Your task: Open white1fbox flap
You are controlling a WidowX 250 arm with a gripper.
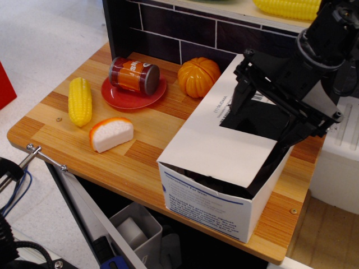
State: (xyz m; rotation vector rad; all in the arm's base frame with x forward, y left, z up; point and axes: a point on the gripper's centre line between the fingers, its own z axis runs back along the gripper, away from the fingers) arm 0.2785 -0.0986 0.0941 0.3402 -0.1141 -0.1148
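Note:
The white1fbox (206,205) lies on the right part of the wooden table (140,154), its blue-printed short end facing me. Its flap (216,143) lies across the top, sloping, with a dark gap along its right edge. The black patch (268,120) is at the flap's far end. My black gripper (265,116) is open and low over that far end. One finger (238,101) is on the flap's left side. The other finger (293,134) is down at the flap's free right edge. Whether either finger touches the cardboard is unclear.
An orange pumpkin (198,77) stands just left of the box's far end. A red plate (130,96) carries a jar (133,74) on its side. A corn cob (80,101) and a cheese wedge (111,134) lie at the left. A dark tiled wall (168,31) stands behind.

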